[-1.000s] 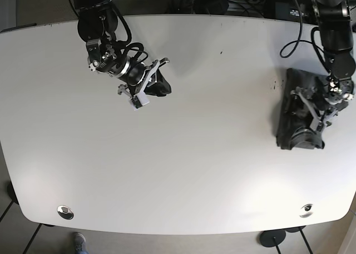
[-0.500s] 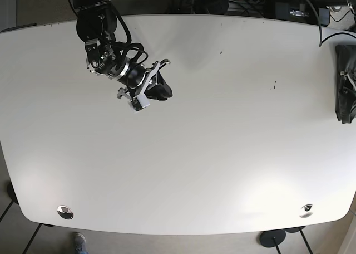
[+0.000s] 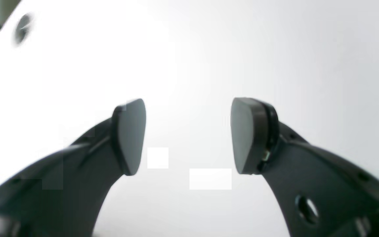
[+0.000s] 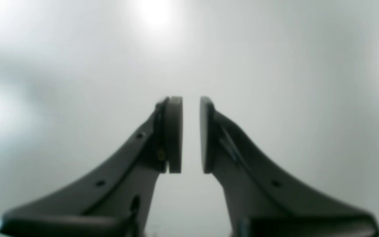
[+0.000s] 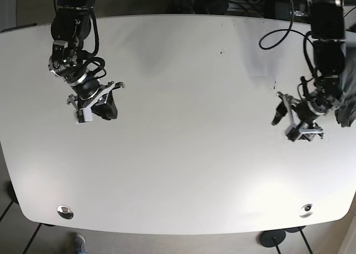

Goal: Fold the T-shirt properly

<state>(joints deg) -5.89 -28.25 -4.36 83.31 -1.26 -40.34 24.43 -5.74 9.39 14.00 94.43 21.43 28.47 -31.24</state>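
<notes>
- We see the white desk (image 5: 183,126) from above in the base view, with one arm near each end.
- The left tool (image 5: 295,123) hangs over the desk near that view's right edge. In the left wrist view its two dark fingers (image 3: 128,136) stand wide apart, with only bare white desk between them: spread, gripping nothing.
- The T-shirt (image 5: 349,95) shows only as a dark folded mass at the far right edge of the base view, cut off by the frame and partly behind the left arm. It lies just beside the left tool, on the outer side, apart from the fingers; we cannot tell whether it rests on the desk edge or past it.
- The right tool (image 5: 103,101) sits over the desk's other end, well apart from the T-shirt, the whole width of the desk between them.
- In the right wrist view its pads (image 4: 174,133) stand nearly together, a narrow slit of pale desk showing between them, nothing caught there.
- A round metal fitting (image 5: 65,211) sits in the desk near the front corner on the right tool's side, and another fitting (image 5: 306,210) near the opposite front corner.
</notes>
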